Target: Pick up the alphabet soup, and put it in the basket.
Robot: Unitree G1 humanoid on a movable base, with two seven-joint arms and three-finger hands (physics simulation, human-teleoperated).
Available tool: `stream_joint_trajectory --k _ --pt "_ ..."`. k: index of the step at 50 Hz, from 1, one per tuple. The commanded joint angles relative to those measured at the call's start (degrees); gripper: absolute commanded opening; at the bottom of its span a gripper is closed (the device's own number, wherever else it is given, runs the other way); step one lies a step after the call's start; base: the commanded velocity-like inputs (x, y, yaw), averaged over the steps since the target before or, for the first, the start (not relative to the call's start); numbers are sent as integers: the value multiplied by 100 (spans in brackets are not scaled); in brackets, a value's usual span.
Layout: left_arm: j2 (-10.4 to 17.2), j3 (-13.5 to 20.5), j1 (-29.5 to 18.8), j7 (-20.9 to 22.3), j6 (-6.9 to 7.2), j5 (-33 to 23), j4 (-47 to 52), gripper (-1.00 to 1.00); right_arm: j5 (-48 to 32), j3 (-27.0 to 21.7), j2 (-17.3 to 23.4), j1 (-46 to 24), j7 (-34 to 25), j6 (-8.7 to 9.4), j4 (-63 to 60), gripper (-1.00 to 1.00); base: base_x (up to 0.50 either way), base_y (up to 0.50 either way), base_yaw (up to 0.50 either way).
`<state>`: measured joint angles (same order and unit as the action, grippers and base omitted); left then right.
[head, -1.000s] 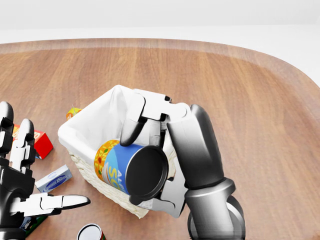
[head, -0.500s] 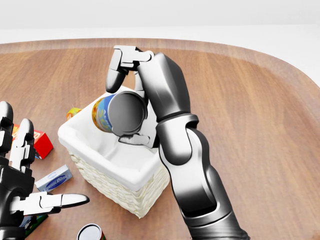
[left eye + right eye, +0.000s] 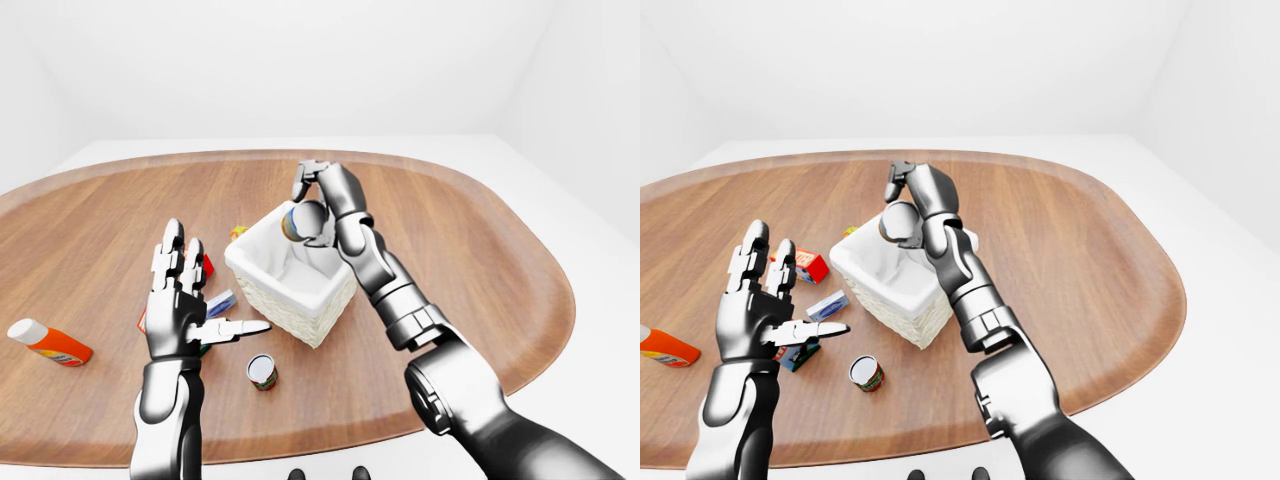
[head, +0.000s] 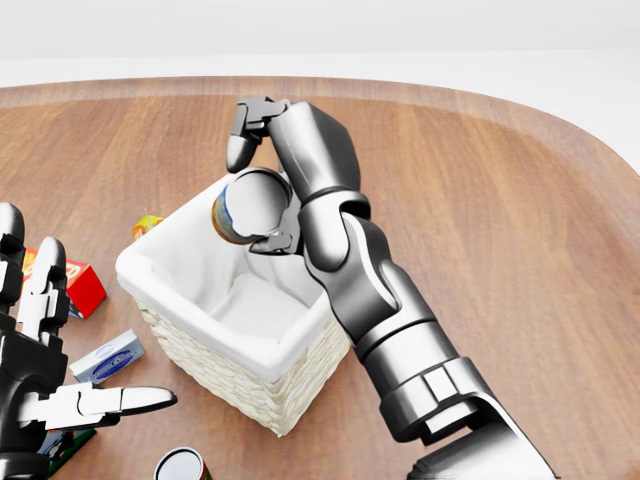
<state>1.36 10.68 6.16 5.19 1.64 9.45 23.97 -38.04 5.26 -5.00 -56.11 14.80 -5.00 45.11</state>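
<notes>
The alphabet soup can (image 4: 224,218), blue and yellow with a grey end toward me, lies on its side in my right hand (image 4: 250,198), whose fingers close round it. It hangs over the far rim of the basket (image 4: 240,385), a woven box with a white lining, near the head view's middle. The can is above the lining and touches nothing of the basket that I can see. My left hand (image 4: 60,385) stands open with spread fingers at the lower left, apart from the basket.
Left of the basket lie a red box (image 4: 82,287), a small blue-and-white box (image 4: 108,357) and a yellow item (image 4: 147,223). A second can (image 4: 181,466) stands at the head view's bottom edge. An orange bottle (image 3: 50,343) lies far left.
My right arm has stretched out, carrying the can from low over the basket's near side up and away to its far rim. The left hand has stayed put.
</notes>
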Motion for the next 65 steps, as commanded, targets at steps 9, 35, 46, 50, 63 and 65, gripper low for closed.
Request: stream_joint_trajectory --k 9,35,46,50,63,65 --pt "11 20 -17 -4 14 16 1 100 -253 -23 -22 -714 693 0 1904 -100 0 0 0" --pt "17 32 -33 -6 17 33 -24 100 -794 15 -224 -1013 972 0 2469 -100 0 0 0" --pt "15 53 -18 12 24 47 1 100 -1090 -24 -187 -1255 1077 0 2871 -100 0 0 0" --pt "17 57 -22 11 33 52 6 100 -1182 -10 -234 -1262 1093 0 2889 -100 0 0 0" --pt "21 57 -36 11 -1 45 -55 100 -1209 -107 -279 -1261 639 39 2942 -100 0 0 0" --pt "24 62 -38 12 -1 51 -55 100 -1170 -111 -276 -1259 573 73 2940 -100 0 0 0"
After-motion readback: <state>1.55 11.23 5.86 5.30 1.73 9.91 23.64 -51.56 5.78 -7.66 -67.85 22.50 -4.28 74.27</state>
